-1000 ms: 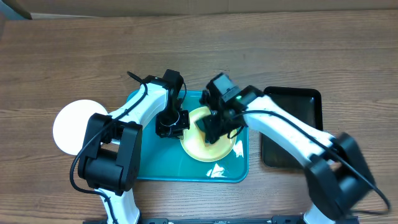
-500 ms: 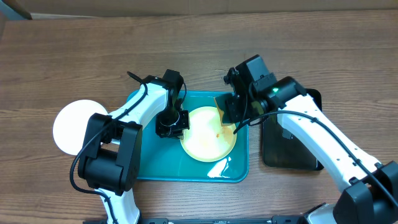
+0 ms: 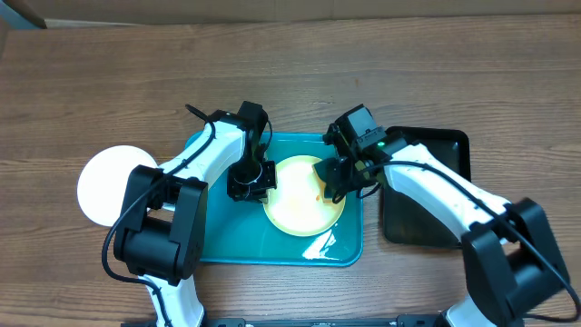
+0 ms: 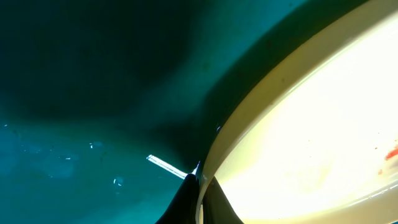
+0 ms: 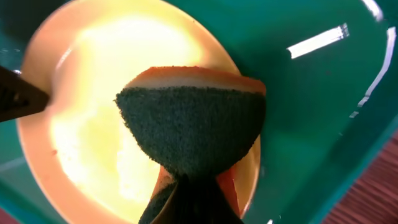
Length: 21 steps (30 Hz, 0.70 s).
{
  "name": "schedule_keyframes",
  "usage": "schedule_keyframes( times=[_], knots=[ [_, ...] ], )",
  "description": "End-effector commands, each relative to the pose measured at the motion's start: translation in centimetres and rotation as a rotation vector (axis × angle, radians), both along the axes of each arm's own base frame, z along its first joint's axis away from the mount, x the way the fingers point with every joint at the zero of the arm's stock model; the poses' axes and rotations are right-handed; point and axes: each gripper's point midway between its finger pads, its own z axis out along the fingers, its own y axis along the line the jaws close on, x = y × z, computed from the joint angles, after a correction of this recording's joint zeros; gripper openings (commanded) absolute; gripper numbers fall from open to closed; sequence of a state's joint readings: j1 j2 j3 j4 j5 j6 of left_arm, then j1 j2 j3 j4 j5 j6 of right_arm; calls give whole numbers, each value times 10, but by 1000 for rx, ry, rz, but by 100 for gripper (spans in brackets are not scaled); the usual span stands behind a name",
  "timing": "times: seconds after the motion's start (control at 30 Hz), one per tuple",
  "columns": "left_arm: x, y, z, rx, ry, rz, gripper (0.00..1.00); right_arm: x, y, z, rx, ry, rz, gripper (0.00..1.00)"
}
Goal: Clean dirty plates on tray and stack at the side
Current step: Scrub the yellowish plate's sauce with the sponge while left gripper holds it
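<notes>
**Pale yellow plate [image 3: 304, 198] gripped on the tray [image 3: 218, 238], sponge [image 3: 328, 173] over its right edge**

The pale yellow plate lies flat inside the teal tray, right of the tray's middle and close to its right rim. A small reddish sauce smear [image 3: 320, 193] sits on the plate's face, right of centre. The left wrist view shows more red flecks near that picture's right edge.

The left hand [image 3: 251, 184] is at the plate's left rim. In its wrist view, its dark fingertips [image 4: 217, 208] stand close together on either side of the pale rim. The gap between them is narrow and the rim is pinched in it.

The right hand [image 3: 334, 179] reaches in from the right and squeezes the sponge tightly at the waist, so the sponge flares out beyond the fingers. The sponge has a dark green scouring face and an orange-yellow body. It is over the right part of the plate, with the scouring face toward the wrist camera. Whether it touches the plate cannot be told.

A white plate [image 3: 107, 186] rests on the wooden tabletop [image 3: 290, 73], just beyond the tray's left side and apart from it. Its face is plain white from above.

A narrow black tray [image 3: 436, 147] lies on the tabletop just right of the teal one, partly under the right arm.
</notes>
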<state>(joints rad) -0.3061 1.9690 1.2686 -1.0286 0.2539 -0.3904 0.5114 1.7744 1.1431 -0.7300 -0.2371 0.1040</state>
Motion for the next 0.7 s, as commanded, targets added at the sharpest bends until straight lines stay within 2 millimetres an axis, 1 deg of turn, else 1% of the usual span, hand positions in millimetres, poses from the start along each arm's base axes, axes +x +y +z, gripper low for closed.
schedule_keyframes(
  times=[0.0, 0.17, 0.27, 0.37, 0.47, 0.5, 0.6, 0.67],
  knots=[
    [-1, 5, -4, 22, 2, 2, 4, -7, 10, -11, 6, 23, 30, 4],
    [-1, 5, -4, 21, 2, 2, 4, -13, 16, -29, -30, 46, 55, 4],
    [-1, 5, -4, 21, 2, 2, 4, -17, 19, -32, -25, 62, 64, 4],
    [-1, 5, -4, 21, 2, 2, 4, -28, 35, -27, 53, 100, 107, 4],
    [-1, 4, -4, 19, 3, 3, 4, -51, 65, -11, 222, 148, 264, 4],
    [-1, 4, -4, 19, 3, 3, 4, -58, 71, -8, 258, 162, 293, 4],
    [-1, 4, -4, 19, 3, 3, 4, -69, 81, -5, 278, 177, 330, 4],
    [-1, 4, -4, 19, 3, 3, 4, -69, 81, -5, 271, 174, 332, 4]
  ],
)
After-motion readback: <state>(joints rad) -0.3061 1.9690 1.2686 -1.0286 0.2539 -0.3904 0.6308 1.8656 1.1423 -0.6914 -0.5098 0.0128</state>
